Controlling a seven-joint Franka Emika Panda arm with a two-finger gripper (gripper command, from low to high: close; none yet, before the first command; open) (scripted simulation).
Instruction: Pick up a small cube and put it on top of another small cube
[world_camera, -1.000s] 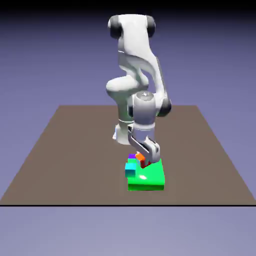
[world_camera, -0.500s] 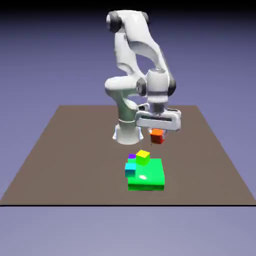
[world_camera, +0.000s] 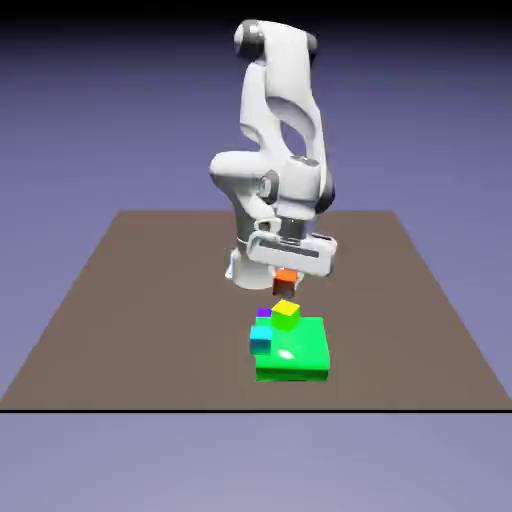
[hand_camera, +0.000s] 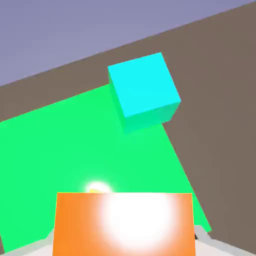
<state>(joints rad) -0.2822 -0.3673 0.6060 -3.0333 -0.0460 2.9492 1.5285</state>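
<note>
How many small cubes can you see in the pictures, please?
4: the orange-red cube in the jaws; the yellow-green cube below it; the cyan cube at the green block's left in the exterior view; the purple cube, partly hidden, behind.

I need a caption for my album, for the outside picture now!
Robot gripper holds the orange cube above the yellow cube.

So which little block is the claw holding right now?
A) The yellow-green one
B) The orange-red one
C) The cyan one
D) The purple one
B: the orange-red cube sits between the claw's two fingers, hanging in the air above the yellow-green cube, while the cyan cube and the purple cube are both down below, out of its grip.
</note>
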